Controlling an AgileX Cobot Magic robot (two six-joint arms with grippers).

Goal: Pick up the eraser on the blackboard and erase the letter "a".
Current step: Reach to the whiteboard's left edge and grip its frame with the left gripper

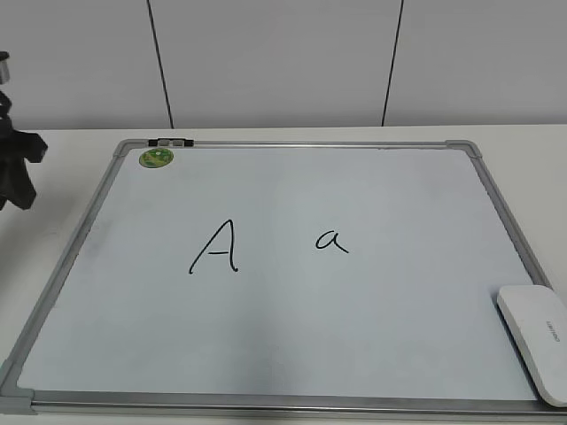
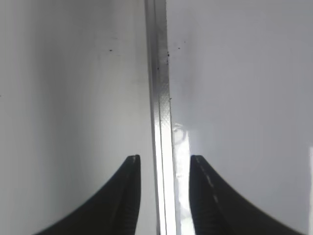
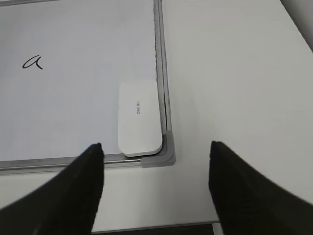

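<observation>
The blackboard (image 1: 133, 292) is a pale board in a silver-grey frame, lying flat on the table. The small letter "a" (image 1: 332, 240) is right of centre, beside a larger capital "A" (image 1: 215, 247). The white eraser (image 1: 538, 338) lies in the board's near right corner. In the right wrist view the eraser (image 3: 139, 119) sits against the frame corner, and the letter "a" (image 3: 32, 62) is at the upper left. My right gripper (image 3: 156, 152) is open and empty, above the table just short of that corner. My left gripper (image 2: 165, 161) is open, its fingers well above the table.
A round green magnet (image 1: 156, 158) and a grey clip (image 1: 171, 142) sit at the board's far left corner. The left arm's dark body (image 1: 16, 164) is at the left edge. A white panelled wall stands behind the table. The table's near edge (image 3: 161, 226) is below my right gripper.
</observation>
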